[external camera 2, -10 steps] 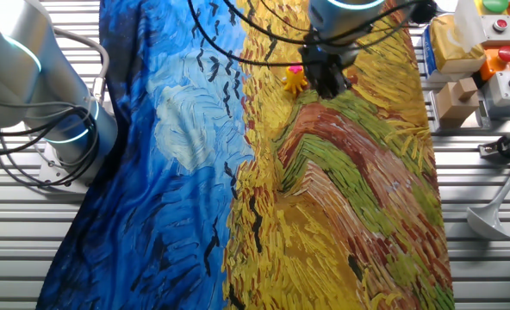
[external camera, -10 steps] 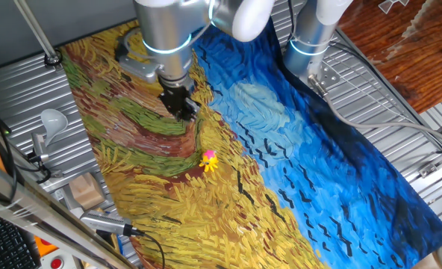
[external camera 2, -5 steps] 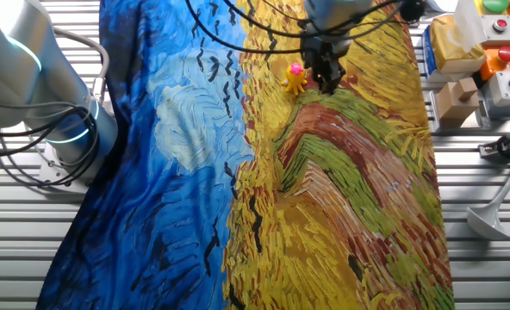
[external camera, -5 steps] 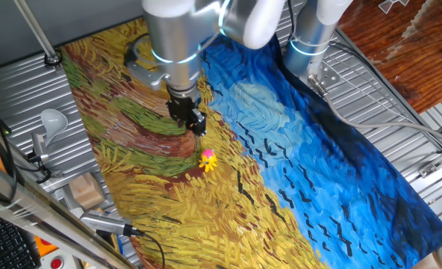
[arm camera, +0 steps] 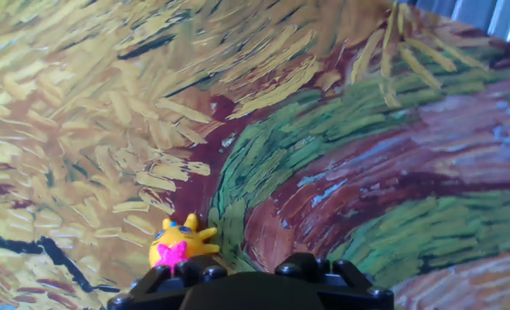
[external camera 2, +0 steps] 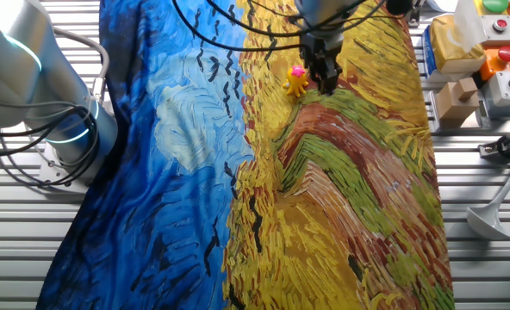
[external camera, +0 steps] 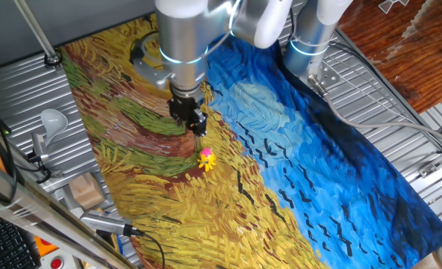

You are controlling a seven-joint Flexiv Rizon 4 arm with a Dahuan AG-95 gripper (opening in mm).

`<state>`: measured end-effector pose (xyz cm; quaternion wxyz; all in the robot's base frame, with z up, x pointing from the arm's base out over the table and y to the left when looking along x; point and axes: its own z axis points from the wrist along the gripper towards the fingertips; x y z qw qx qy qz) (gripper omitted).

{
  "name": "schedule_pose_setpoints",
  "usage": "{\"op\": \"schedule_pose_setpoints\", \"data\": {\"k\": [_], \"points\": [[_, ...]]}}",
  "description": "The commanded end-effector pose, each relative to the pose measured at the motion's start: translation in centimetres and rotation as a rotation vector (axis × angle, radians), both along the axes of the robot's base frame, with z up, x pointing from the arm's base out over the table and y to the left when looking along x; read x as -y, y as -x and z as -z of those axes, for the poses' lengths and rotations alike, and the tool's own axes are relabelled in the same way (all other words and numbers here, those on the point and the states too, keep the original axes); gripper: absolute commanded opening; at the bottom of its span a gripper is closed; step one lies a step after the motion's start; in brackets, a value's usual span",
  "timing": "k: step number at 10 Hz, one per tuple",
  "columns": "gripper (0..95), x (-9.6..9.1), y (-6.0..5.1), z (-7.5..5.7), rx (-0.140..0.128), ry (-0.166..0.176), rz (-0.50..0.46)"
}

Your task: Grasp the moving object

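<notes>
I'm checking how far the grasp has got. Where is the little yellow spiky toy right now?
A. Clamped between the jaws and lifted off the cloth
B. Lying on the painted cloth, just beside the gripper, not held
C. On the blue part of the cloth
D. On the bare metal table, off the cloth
B: the yellow toy lies free on the cloth's yellow strokes, close beside the gripper.

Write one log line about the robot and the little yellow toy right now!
gripper: above cloth, empty | yellow toy: on printed cloth, beside gripper, not grasped

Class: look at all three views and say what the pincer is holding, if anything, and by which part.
Nothing is held. The pincer hangs above the cloth, apart from the yellow toy, which lies free on it.
</notes>
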<state>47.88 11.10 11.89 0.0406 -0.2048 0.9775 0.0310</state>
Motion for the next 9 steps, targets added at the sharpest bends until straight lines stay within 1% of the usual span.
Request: {"op": "schedule_pose_setpoints", "data": {"k": [1, 4, 6, 7, 8, 9], "points": [[76.0, -1.9, 1.3, 1.0, -0.027, -0.03, 0.01], [76.0, -4.0, 2.1, 1.9, -0.02, -0.03, 0.04], [76.0, -4.2, 2.2, 2.9, -0.003, -0.04, 0.038], [76.0, -4.3, 2.2, 3.4, 0.007, -0.038, 0.036], [76.0, -4.4, 2.3, 4.2, 0.02, -0.038, 0.039], [76.0, -4.4, 2.4, 4.7, 0.023, -0.035, 0.041]]}}
